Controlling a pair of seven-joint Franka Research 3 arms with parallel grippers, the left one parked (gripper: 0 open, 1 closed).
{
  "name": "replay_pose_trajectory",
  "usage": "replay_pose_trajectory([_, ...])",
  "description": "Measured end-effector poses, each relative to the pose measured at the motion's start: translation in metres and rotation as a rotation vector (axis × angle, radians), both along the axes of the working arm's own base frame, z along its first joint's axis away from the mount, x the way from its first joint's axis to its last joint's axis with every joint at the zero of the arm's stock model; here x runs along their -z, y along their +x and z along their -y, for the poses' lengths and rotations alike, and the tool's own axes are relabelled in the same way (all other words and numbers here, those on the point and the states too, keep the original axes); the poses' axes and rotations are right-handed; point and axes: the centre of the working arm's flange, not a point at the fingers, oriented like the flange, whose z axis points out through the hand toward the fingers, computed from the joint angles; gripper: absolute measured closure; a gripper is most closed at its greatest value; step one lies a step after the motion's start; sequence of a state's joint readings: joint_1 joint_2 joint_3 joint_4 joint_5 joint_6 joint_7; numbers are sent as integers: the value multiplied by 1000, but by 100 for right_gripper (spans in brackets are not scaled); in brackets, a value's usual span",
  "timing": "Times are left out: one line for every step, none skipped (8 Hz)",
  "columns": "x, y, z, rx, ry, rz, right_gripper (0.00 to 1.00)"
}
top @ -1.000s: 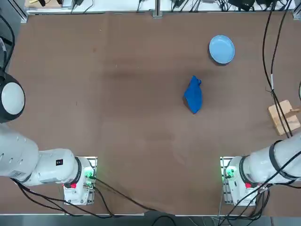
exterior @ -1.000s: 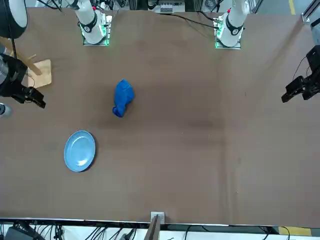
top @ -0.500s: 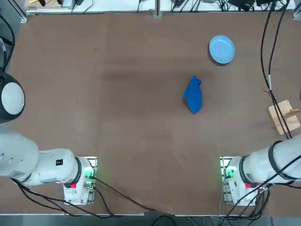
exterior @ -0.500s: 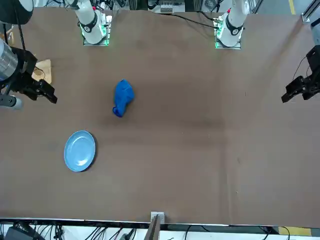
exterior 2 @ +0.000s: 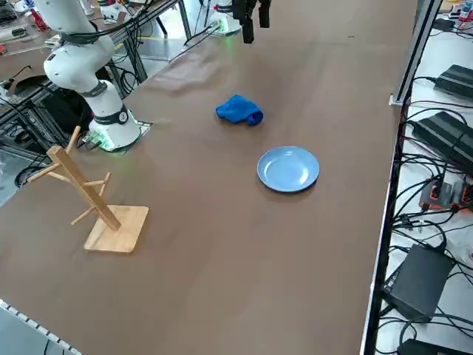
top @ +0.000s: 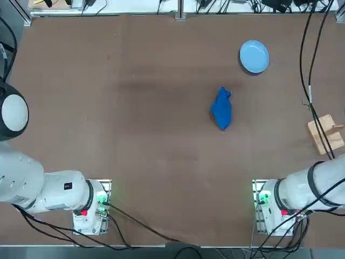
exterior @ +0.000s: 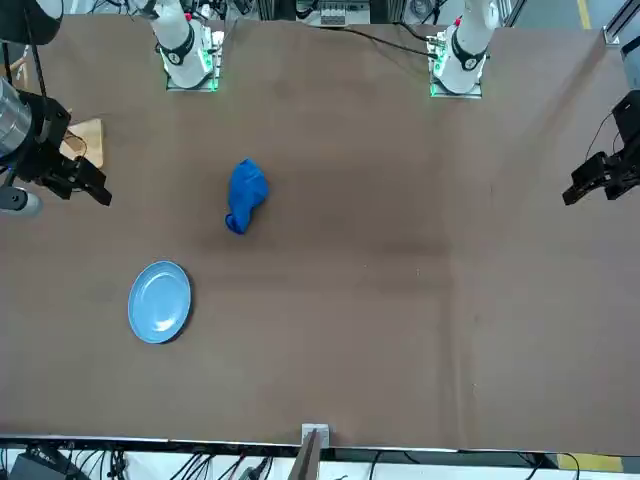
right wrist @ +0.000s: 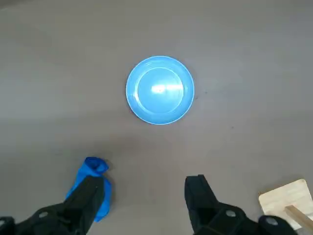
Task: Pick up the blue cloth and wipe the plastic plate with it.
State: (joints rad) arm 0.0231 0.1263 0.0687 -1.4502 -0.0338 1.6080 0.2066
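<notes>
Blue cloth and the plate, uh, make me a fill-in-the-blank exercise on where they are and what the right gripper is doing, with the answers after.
1. The plastic plate is light blue and its outline is ____.
2. The darker blue cloth lies on the ____.
3. From the robot's side, the plate lies ____ away than the cloth.
4. The fingers of the right gripper are ____, with nothing between them.

Missing words: round; table; farther; open.
</notes>
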Motion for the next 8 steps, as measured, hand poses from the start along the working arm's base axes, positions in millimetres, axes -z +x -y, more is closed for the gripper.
replay_pose_trajectory([-3,-2,0,0,-1,-1,0])
replay_pose_trajectory([-5,-4,0,1,-1,-3,0])
replay_pose_trajectory([-5,-5,1,1,-2,-6,0])
replay_pose_trajectory([-4,-5,2,3,-2,-8,0])
replay_pose_trajectory([-4,-5,3,5,-3,-9,0])
replay_pose_trajectory([-4,-5,3,5,-3,-12,0])
replay_pose_trajectory([-4,-6,3,5,-3,-16,0])
replay_pose_trajectory([-3,-6,3,6,-3,-18,0])
